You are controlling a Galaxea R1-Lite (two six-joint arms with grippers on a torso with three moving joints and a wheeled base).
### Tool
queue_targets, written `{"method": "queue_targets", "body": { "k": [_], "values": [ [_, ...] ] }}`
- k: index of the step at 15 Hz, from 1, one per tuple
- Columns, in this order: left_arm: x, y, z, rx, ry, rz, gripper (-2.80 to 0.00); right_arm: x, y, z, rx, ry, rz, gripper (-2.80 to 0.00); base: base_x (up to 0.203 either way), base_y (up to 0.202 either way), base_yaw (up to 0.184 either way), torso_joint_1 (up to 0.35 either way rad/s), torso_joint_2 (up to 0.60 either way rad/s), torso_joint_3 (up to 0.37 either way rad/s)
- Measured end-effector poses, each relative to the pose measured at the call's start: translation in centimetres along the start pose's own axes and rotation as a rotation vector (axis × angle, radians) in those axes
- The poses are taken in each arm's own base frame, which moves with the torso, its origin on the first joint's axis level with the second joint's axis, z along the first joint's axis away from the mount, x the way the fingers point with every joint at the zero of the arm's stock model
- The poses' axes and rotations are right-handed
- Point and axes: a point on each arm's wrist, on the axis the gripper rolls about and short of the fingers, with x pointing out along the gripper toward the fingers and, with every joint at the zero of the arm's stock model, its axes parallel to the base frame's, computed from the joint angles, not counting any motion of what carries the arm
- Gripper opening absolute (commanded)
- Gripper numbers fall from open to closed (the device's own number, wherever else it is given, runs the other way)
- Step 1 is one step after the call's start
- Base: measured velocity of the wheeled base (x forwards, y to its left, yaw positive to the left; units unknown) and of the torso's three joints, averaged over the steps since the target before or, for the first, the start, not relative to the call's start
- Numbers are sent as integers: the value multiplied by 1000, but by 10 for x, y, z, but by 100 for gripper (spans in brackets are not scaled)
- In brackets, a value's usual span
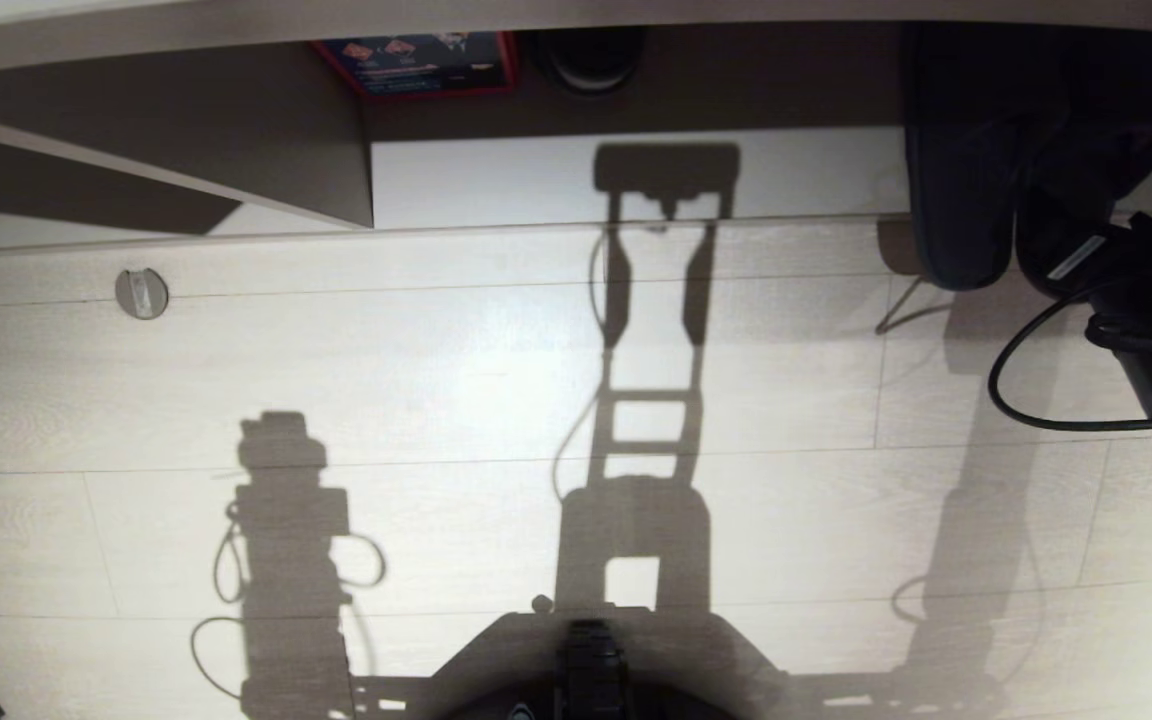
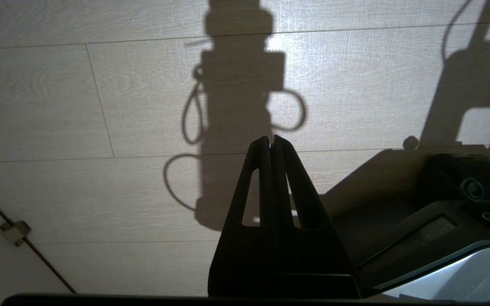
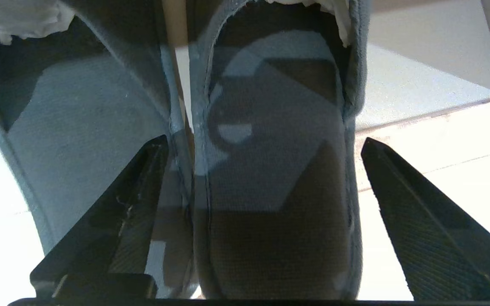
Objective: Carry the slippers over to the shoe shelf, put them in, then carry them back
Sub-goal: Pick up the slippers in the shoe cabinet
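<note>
At the far right of the head view, the slippers [image 1: 961, 170] are lying side by side with their toes reaching into the shoe shelf [image 1: 536, 180], heels sticking out above the pale wood floor [image 1: 496, 400]. Beside them the right gripper [image 3: 264, 144] is hanging over the heels with its jaws spread wide: one finger [image 3: 143, 187] is sitting over the inner edge of one slipper, the other finger [image 3: 402, 191] is standing clear outside the second slipper [image 3: 270, 170], and neither is pressing on the fabric. White stuffing [image 3: 11, 17] is showing in the toe caps. A black cable [image 1: 1016, 390] is looping from the right arm above the floor.

Low on the robot's left, the left gripper [image 2: 271, 142] is pointing at the floor with its fingertips pressed together, holding nothing. A red-edged box [image 1: 421, 60] is sitting deep in the shelf, and a round metal fitting [image 1: 141, 293] is lying on the floor in front of the shelf's slanted panel [image 1: 236, 150].
</note>
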Motion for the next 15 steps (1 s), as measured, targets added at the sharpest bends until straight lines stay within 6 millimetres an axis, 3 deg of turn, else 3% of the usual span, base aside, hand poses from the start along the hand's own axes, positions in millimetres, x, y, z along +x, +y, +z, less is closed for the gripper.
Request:
{"method": "queue_targets", "body": {
  "k": [15],
  "values": [
    [0, 0, 0, -1, 0, 0, -280, 36, 13, 8, 15, -107, 63, 0, 0, 0, 0, 0, 0, 0]
  ]
}}
